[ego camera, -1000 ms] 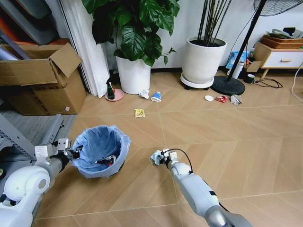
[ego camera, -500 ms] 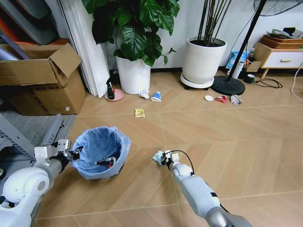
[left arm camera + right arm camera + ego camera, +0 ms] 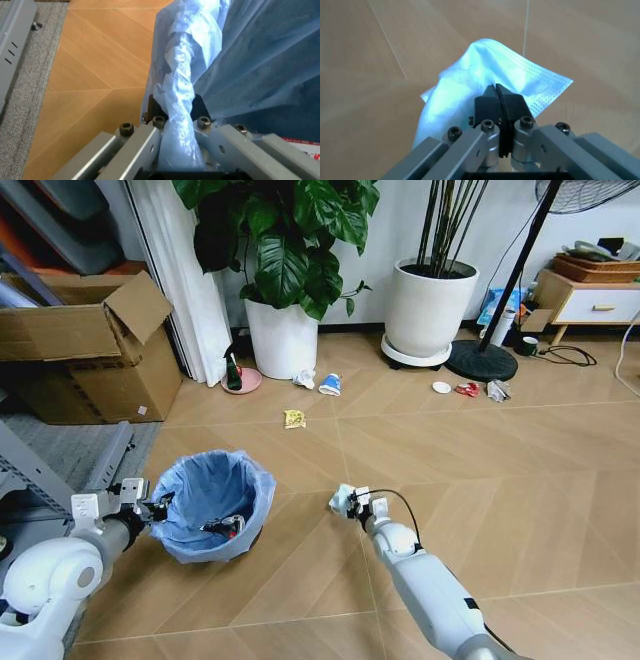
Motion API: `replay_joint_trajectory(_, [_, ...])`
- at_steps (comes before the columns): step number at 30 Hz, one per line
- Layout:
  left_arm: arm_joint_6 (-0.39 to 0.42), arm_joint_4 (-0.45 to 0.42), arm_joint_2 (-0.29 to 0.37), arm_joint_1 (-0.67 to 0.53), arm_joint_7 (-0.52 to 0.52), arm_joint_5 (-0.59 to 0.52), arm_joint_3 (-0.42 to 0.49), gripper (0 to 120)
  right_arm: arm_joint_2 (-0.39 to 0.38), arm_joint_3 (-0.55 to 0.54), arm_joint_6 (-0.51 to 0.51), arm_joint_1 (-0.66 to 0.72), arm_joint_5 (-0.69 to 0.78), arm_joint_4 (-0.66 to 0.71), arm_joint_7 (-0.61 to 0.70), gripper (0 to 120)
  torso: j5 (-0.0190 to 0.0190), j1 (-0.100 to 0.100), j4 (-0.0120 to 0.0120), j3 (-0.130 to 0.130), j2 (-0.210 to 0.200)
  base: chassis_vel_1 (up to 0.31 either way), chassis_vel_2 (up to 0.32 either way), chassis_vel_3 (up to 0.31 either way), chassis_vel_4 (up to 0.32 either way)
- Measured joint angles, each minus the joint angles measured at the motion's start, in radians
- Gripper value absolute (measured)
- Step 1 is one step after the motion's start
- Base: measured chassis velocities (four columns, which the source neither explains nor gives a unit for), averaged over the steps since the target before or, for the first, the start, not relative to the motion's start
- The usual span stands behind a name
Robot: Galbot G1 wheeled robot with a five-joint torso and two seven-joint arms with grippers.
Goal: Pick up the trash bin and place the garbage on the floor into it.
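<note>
While my left tool (image 3: 158, 504) grips the rim of the bin (image 3: 212, 502), closed on the blue liner, my right tool (image 3: 350, 502) has risen off the floor with a pale blue face mask (image 3: 485, 90) pinched between its closed pads. Against the two earlier head views, the right tool now stands higher and slightly farther from me, and the mask hangs clear of the floor. The bin and left tool have not shifted. Judgement: this piece is picked, and carrying it over the bin's mouth remains.

Bin: it stands on the floor to the left of the right tool, apart from it. Inside the liner lies at least one wrapper with red and dark print (image 3: 226, 524); whether it holds more, I cannot tell.

Garbage outstanding on the floor, well apart from the bin:
- yellow packet (image 3: 294, 418), nearest;
- crumpled paper (image 3: 304, 379) and crushed cup (image 3: 330, 384), side by side before the white pot (image 3: 283, 337);
- white lid (image 3: 441, 387), red wrapper (image 3: 467, 389) and a second crumpled paper (image 3: 497, 390), near the fan base (image 3: 480, 360).

Judgement: the task is early; most litter remains.
</note>
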Motion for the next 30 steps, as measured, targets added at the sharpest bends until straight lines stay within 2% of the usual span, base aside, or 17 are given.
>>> replay_joint_trajectory(2, [0.0,0.001,-0.001,0.0,0.001,0.002,0.003,0,-0.006,-0.008,0.004,0.001,0.005,0.02,0.004,0,0.0,0.0,0.0001,0.0,0.0,0.0,0.0,0.0,0.0])
replay_joint_trajectory(6, [0.0,0.008,-0.006,0.0,0.006,0.012,0.015,0,-0.04,-0.086,-0.001,0.069,0.094,0.17,0.033,0,-0.0002,0.0,0.0002,0.0,0.0,0.0,0.0,0.0,0.0])
replay_joint_trajectory(7, [0.0,0.008,-0.006,0.0,0.006,0.012,0.015,0,-0.04,-0.086,-0.001,0.069,0.094,0.17,0.033,0,-0.0002,0.0,0.0002,0.0,0.0,0.0,0.0,0.0,0.0])
replay_joint_trajectory(14, [0.0,0.013,-0.001,0.006,0.022,0.021,0.022,0,-0.088,-0.204,-0.078,0.214,0.275,0.393,0.059,0,-0.0003,0.0,0.0002,0.0,0.0,0.0,0.0,0.0,0.0])
replay_joint_trajectory(16, [0.0,0.016,0.0,0.005,0.023,0.021,0.024,0,-0.091,-0.219,-0.084,0.23,0.297,0.416,0.059,0,-0.0002,0.0,0.0002,0.0,0.0,0.0,0.0,0.0,0.0])
replay_joint_trajectory(19, [0.0,0.033,0.003,-0.011,0.027,0.019,0.037,0,-0.094,-0.291,-0.12,0.284,0.41,0.503,0.069,0,-0.0003,0.0,0.0003,0.0,0.0,0.0,0.0,0.0,0.0])
replay_joint_trajectory(20, [0.0,0.033,0.003,-0.011,0.027,0.019,0.037,0,-0.094,-0.291,-0.12,0.284,0.41,0.503,0.069,0,-0.0003,0.0,0.0003,0.0,0.0,0.0,0.0,0.0,0.0])
replay_joint_trajectory(23, [0.0,0.048,0.005,-0.042,0.026,-0.007,0.054,0,-0.082,-0.373,-0.161,0.319,0.533,0.572,0.104,0,-0.0004,0.0,0.0004,0.0,0.0,0.0,0.0,0.0,0.0])
replay_joint_trajectory(30, [0.0,0.082,0.015,-0.111,0.021,-0.037,0.089,0,-0.094,-0.504,-0.201,0.329,0.634,0.644,0.135,0,-0.0003,0.0,0.0002,0.0,0.0,0.0,0.0,0.0,0.0])
